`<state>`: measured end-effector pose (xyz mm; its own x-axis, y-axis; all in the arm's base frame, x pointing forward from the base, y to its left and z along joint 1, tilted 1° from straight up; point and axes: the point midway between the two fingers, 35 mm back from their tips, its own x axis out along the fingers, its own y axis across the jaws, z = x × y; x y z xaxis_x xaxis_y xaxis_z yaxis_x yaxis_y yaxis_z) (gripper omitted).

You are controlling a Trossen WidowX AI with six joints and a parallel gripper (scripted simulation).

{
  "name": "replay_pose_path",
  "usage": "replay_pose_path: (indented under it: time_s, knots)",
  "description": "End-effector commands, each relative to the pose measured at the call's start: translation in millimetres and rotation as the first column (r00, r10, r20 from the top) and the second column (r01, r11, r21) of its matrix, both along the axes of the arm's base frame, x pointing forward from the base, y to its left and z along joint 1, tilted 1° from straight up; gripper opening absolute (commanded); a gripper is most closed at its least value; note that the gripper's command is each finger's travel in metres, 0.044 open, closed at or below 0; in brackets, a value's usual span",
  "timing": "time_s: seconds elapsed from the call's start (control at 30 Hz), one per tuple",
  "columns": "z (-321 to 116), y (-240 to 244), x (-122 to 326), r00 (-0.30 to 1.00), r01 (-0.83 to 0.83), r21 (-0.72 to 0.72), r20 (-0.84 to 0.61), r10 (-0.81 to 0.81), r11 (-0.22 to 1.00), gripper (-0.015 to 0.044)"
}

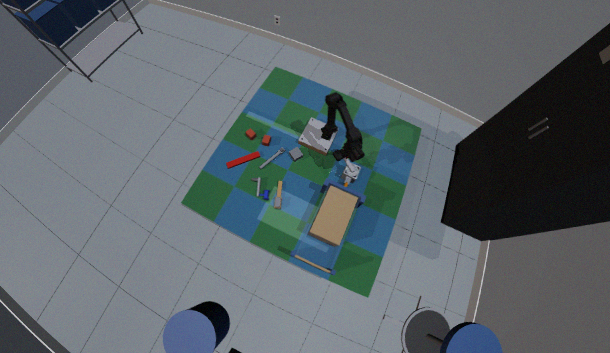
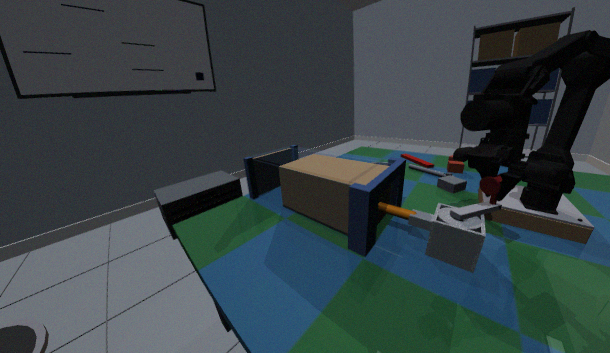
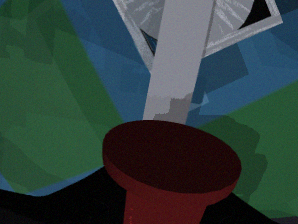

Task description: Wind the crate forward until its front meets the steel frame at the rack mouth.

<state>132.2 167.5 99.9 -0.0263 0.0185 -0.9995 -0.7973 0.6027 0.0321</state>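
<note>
The tan crate (image 1: pixel 335 216) (image 2: pixel 320 186) sits flat in the clear-panelled cubby, its front close to the blue frame (image 2: pixel 360 221) (image 1: pixel 361 200) at the mouth; whether they touch cannot be told. An orange strap (image 2: pixel 396 210) (image 1: pixel 346 184) runs from the crate side to the grey winch (image 2: pixel 455 246) (image 1: pixel 352 175). The grey handle (image 2: pixel 477 211) (image 3: pixel 177 65) lies across the winch top; its key is hidden. Its arm points away from the crate, toward the robot base. My gripper (image 2: pixel 491 183) (image 3: pixel 157 159) is shut on the handle's upright red knob (image 2: pixel 490 186) (image 3: pixel 170 156).
Left of the winch in the top view are a grey block (image 1: pixel 296 154), a wrench (image 1: pixel 272 158), a red bar (image 1: pixel 243 160), two red blocks (image 1: pixel 250 134) (image 1: pixel 266 140) and a hammer (image 1: pixel 278 195). The robot base plate (image 1: pixel 311 136) stands behind the grey block.
</note>
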Motion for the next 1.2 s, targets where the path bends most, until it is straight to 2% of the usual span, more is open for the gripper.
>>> replay_pose_path:
  time_s: [0.0, 0.83, 0.9, 1.17]
  knots:
    - [0.0, -8.3, 11.1, 1.0, 0.016, -0.017, 0.02, -0.016, 1.0, 0.0]
    - [-0.1, -20.0, 42.3, 1.0, 0.016, -0.018, 0.022, -0.016, 1.0, 0.0]
    - [-0.9, -17.3, 32.6, 1.0, 0.009, -0.009, -0.001, -0.009, 1.0, 0.0]
    - [-0.9, -17.4, 33.0, 1.0, 0.01, -0.009, -0.001, -0.01, 1.0, 0.021]
